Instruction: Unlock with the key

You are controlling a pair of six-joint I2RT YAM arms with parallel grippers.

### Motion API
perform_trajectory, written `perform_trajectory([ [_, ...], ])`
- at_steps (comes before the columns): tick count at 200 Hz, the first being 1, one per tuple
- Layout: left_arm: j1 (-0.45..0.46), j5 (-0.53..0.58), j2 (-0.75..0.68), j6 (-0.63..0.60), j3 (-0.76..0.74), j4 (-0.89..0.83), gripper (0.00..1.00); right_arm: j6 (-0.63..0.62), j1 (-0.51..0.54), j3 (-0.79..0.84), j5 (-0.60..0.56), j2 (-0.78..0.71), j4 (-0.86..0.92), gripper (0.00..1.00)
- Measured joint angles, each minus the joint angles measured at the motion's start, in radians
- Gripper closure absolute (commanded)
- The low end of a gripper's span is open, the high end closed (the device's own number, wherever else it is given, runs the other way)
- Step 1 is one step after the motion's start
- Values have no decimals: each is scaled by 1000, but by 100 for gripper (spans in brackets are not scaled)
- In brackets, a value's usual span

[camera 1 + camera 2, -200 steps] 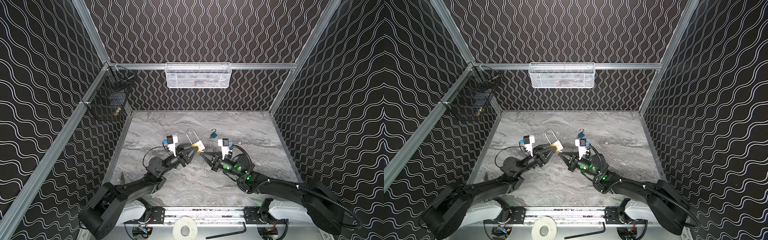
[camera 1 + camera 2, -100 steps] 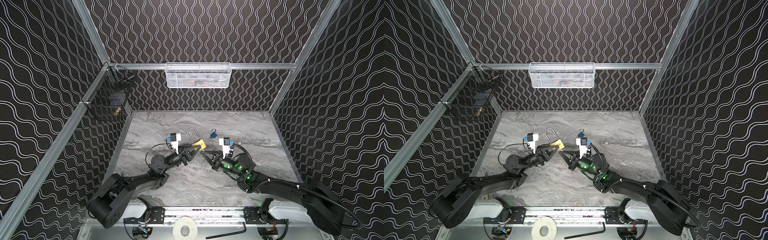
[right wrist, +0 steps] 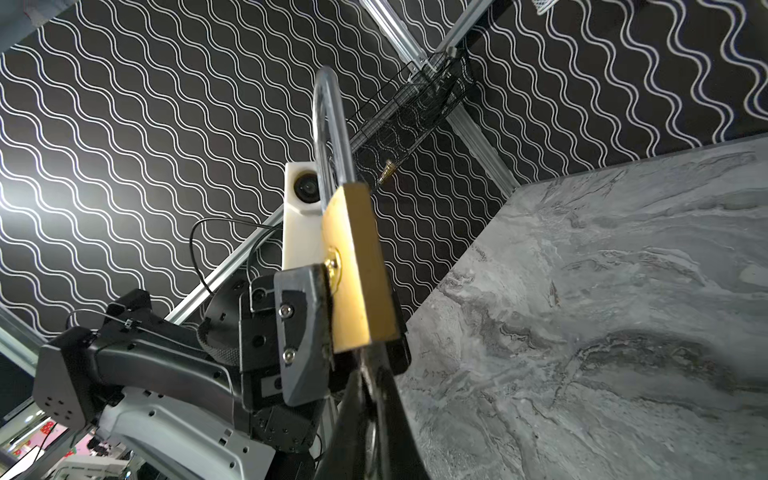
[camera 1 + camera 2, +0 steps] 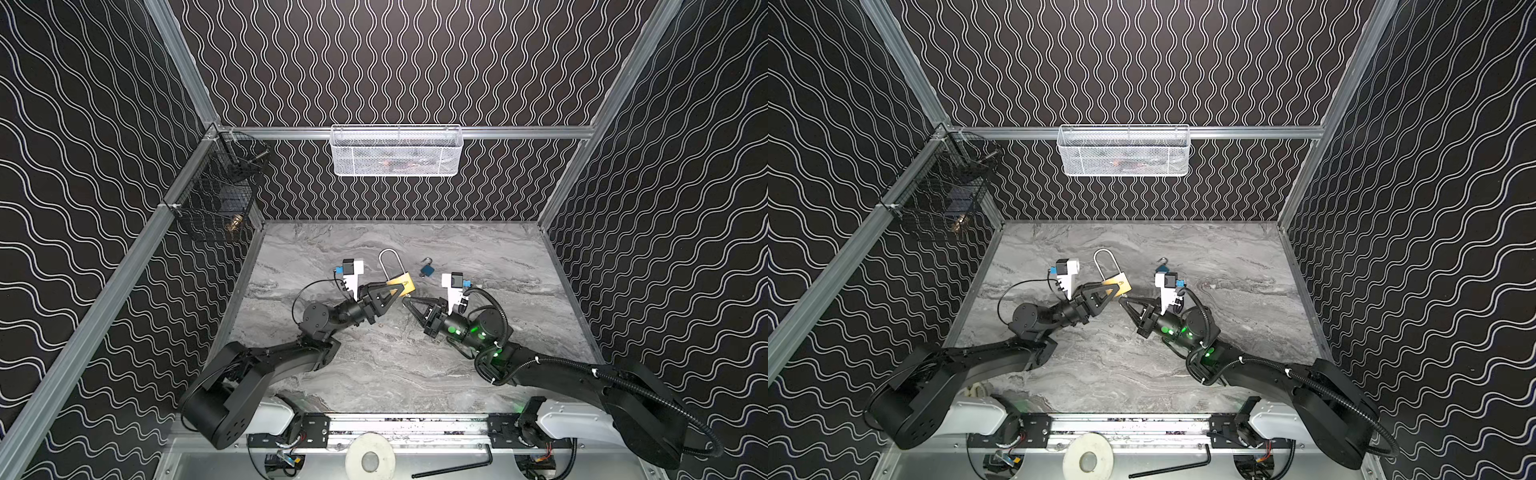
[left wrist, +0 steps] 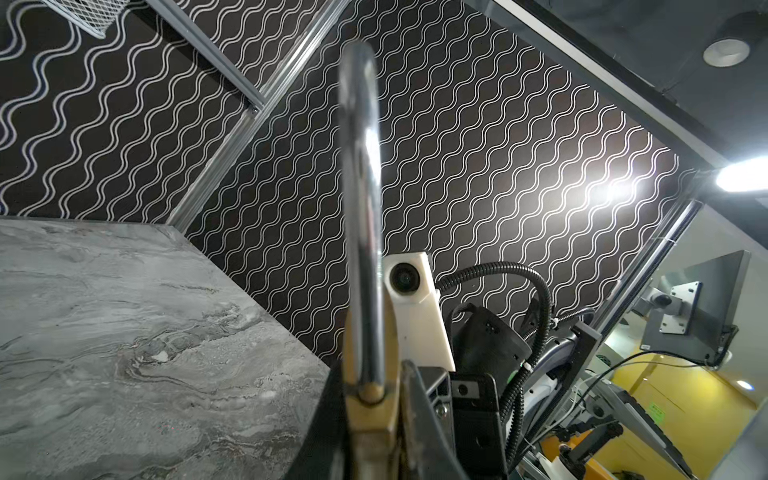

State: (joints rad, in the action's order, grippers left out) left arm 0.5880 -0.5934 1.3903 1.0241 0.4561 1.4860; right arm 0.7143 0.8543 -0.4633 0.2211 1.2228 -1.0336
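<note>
Top views, both: left gripper (image 4: pixel 397 289) fingers pinch the brass padlock (image 4: pixel 404 282) by its body, clear of the bench (image 4: pixel 374 365), shackle uppermost. Right gripper (image 4: pixel 407 299) fingers are pressed together, tips at the padlock's underside; key not discernible. A small blue item (image 4: pixel 427 271) lies on the bench behind.

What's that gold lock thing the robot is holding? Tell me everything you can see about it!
It's a padlock with a flat, brass-looking gold body and a long, shiny silver shackle looped shut into its top. A small round keyhole sits in its narrow bottom face. The left gripper pinches the body from both flat sides, holding it seemingly off the marble table, shackle pointing up. The shut right gripper points at its bottom corner; whether they touch is unclear.
</note>
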Motion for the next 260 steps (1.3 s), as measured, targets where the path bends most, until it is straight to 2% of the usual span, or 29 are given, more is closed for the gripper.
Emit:
perform_trajectory([
  [36, -8, -53, 25, 47, 26, 20, 100, -1, -7, 3, 9, -24, 11, 100],
  [72, -19, -116, 7, 70, 15, 14, 100, -18, -26, 6, 66, -61, 65, 100],
  [103, -22, -132, -5, 72, 2, -1, 100, -23, -43, 6, 116, -69, 96, 100],
  [144, -23, -139, -26, 72, 4, -29, 100, -23, -44, 6, 128, -68, 91, 100],
  [158, -23, -139, -31, 72, 10, -43, 100, -20, -45, 6, 127, -68, 85, 87],
  [170, -23, -145, -40, 72, 13, -65, 100, -19, -45, 10, 126, -71, 84, 84],
  [194, -21, -168, -75, 63, 16, -140, 100, -23, -45, 20, 105, -90, 90, 72],
  [224, -26, -166, -138, 19, 29, -262, 100, -35, -46, 37, 71, -130, 98, 42],
  [236, -27, -164, -163, 4, 42, -321, 100, -45, -47, 49, 57, -148, 113, 33],
  [260, -29, -141, -198, -35, 61, -421, 100, -76, -47, 56, 33, -187, 187, 28],
])
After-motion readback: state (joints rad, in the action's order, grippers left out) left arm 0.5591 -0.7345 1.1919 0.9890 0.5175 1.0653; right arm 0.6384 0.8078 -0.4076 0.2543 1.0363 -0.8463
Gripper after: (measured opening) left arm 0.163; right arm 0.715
